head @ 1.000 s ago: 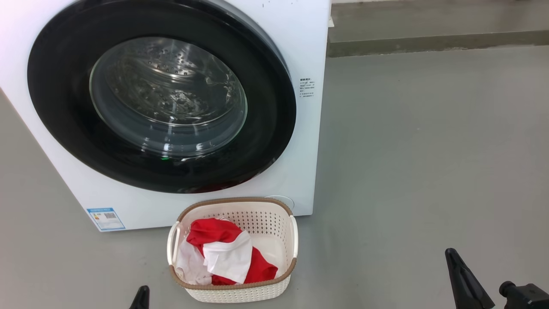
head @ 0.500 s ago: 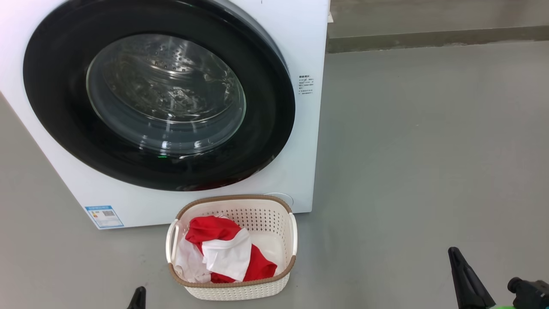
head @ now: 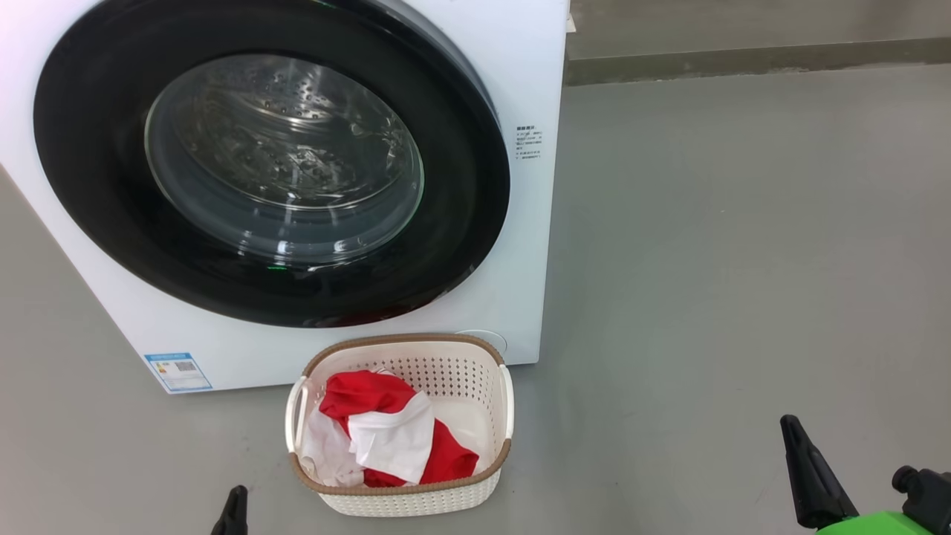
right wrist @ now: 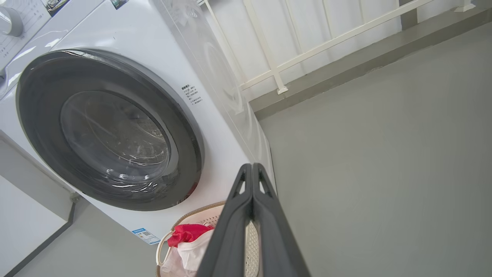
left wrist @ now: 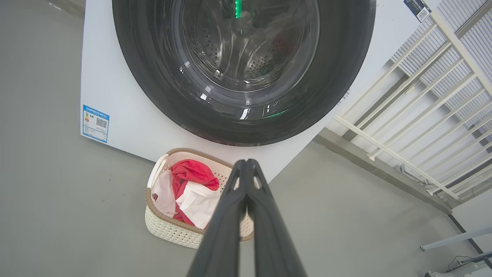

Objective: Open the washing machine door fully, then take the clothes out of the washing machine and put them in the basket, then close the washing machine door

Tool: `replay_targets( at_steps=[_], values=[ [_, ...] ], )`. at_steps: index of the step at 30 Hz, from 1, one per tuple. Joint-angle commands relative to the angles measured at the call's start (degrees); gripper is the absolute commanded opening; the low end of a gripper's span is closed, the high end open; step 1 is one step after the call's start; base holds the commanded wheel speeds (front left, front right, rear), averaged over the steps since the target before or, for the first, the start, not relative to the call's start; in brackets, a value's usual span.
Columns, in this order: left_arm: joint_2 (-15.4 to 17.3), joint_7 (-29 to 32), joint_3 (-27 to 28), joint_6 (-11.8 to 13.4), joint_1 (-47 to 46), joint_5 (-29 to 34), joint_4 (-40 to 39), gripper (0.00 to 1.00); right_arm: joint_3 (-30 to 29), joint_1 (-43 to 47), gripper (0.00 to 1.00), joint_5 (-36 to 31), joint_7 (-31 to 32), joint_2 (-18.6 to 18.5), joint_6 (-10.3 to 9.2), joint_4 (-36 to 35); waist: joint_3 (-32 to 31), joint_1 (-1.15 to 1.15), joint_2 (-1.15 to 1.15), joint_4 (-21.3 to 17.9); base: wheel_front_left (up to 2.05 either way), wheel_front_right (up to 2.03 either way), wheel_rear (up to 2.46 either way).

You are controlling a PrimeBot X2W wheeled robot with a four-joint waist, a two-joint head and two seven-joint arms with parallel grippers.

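The washing machine door (head: 271,163) sat shut, flush against the front of the washing machine (head: 531,253), its glossy black rim ringing the bulging glass window, through which the perforated steel drum showed. The clothes (head: 386,438), a loose heap of red and white fabric, lay inside the basket (head: 407,502), filling its left and middle part and leaving some of the cream bottom bare at the right. The basket stood on the grey floor (head: 706,260) just in front of the machine, below the lower right of the door, with its brown rim near the white front panel. A small blue label (head: 178,370) sat at the machine's lower left corner, and a small block of printed text (head: 529,143) to the right of the door. The left gripper (left wrist: 246,164) hung back from the basket with its fingers pressed together, holding nothing. The right gripper (right wrist: 251,166) was likewise drawn back, well to the right of the basket, its fingers closed tip to tip and empty. Beyond the machine a white railing (right wrist: 307,50) ran along a raised grey kerb.
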Motion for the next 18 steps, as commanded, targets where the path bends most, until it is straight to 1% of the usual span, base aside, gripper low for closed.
replay_targets(
  at_steps=[1,18],
  values=[
    [0.32,0.58,1.12,-0.12,-2.59,-2.19,-1.06,0.00,-0.32,-2.74,0.00,2.30,0.43,-0.66,-0.02,-1.16,0.08,-0.01,0.00,-0.03,0.00,0.00,0.00],
    [0.03,3.23,1.92,-0.17,-4.49,-11.61,-0.54,0.00,-0.81,-4.79,0.00,11.98,3.14,-0.41,-0.03,-0.27,0.67,-0.01,0.00,-0.22,0.00,0.00,0.00]
  ],
)
